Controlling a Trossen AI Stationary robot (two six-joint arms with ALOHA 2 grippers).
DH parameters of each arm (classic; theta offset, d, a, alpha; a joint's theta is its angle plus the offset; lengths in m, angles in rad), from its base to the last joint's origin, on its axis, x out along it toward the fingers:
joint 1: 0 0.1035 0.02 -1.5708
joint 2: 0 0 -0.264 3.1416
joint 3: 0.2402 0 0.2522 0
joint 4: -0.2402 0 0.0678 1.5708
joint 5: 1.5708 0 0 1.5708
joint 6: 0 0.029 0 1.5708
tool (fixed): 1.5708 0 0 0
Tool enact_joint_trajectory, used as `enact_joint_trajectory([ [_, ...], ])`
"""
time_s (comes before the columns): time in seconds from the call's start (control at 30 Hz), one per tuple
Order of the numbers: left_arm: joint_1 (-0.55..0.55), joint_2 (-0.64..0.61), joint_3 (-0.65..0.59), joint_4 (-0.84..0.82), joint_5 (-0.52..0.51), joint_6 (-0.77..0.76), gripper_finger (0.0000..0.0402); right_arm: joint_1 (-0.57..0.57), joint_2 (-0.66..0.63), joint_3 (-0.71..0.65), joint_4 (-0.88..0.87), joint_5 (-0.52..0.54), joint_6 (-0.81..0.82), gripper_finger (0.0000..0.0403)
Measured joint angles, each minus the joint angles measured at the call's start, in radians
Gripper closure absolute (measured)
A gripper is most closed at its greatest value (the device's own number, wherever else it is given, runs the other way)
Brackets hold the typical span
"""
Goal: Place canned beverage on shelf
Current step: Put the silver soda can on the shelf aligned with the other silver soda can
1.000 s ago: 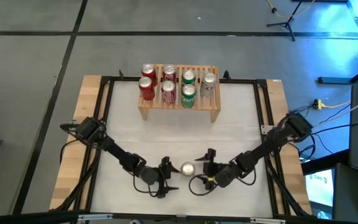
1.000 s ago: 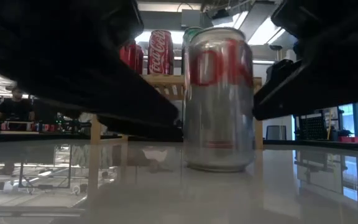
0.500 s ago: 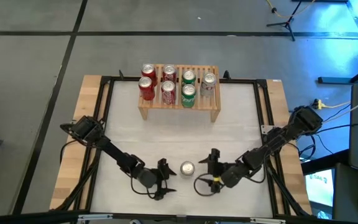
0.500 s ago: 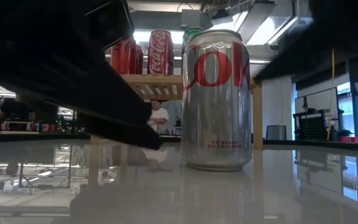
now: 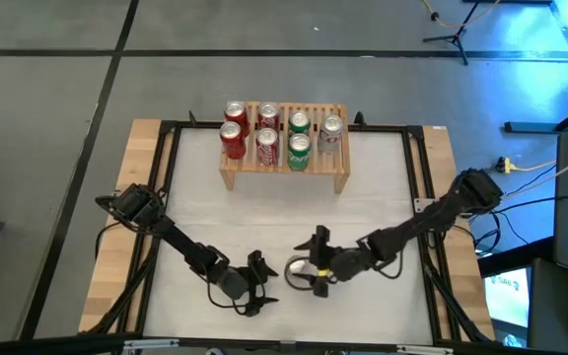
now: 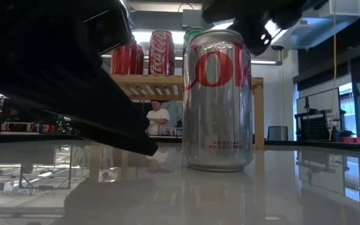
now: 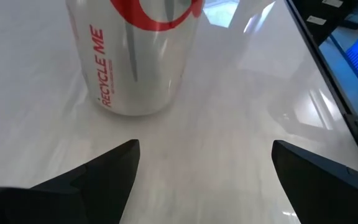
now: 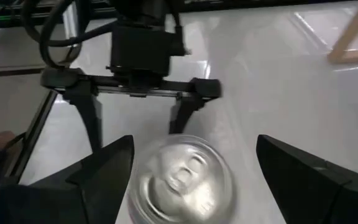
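Right wrist view puts our right end effector (image 8: 191, 180) above the silver can (image 8: 184, 180), fingers spread wide with the can top between them, nothing gripped. We judge the main risk is a tip-over: if one finger comes down on the rim or nudges the wall before both close, the upright can could topple and roll across the bench (image 5: 363, 212). The left end effector (image 5: 256, 283) sits just left of the can (image 5: 297, 268) at the near edge, also spread apart and empty, close enough to get bumped during a lift. Far across the bench stands the shelf (image 5: 284, 168), already carrying seven cans; only its near-right spot looks free, so a careless placement could knock neighbours.
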Motion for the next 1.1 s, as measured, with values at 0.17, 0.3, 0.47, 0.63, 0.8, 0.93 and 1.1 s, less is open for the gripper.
enact_joint_trajectory([
  [0.17, -0.002, 0.000, 0.000, -0.004, 0.002, 0.004, 0.0047, -0.008, 0.070, 0.049, -0.016, -0.062, -0.019, 0.0068],
  [0.3, -0.008, 0.000, 0.000, -0.007, 0.002, 0.002, 0.0047, -0.006, 0.088, 0.057, -0.059, -0.043, -0.020, 0.0068],
  [0.47, -0.016, 0.000, 0.000, -0.006, -0.005, 0.000, 0.0047, -0.006, 0.090, 0.058, -0.078, -0.037, -0.020, 0.0068],
  [0.63, -0.015, 0.000, 0.000, -0.006, -0.008, -0.001, 0.0047, -0.006, 0.091, 0.058, -0.078, -0.039, -0.045, 0.0088],
  [0.8, -0.015, 0.001, 0.000, -0.004, -0.008, -0.001, 0.0047, -0.005, 0.080, 0.058, -0.088, -0.038, -0.062, 0.0127],
  [0.93, -0.015, 0.001, 0.000, 0.012, -0.008, -0.026, 0.0047, -0.005, 0.026, 0.054, -0.157, -0.042, -0.086, 0.0127],
  [1.1, -0.026, 0.001, 0.000, 0.018, -0.008, -0.027, 0.0047, -0.005, -0.123, 0.055, -0.256, -0.002, -0.096, 0.0127],
])
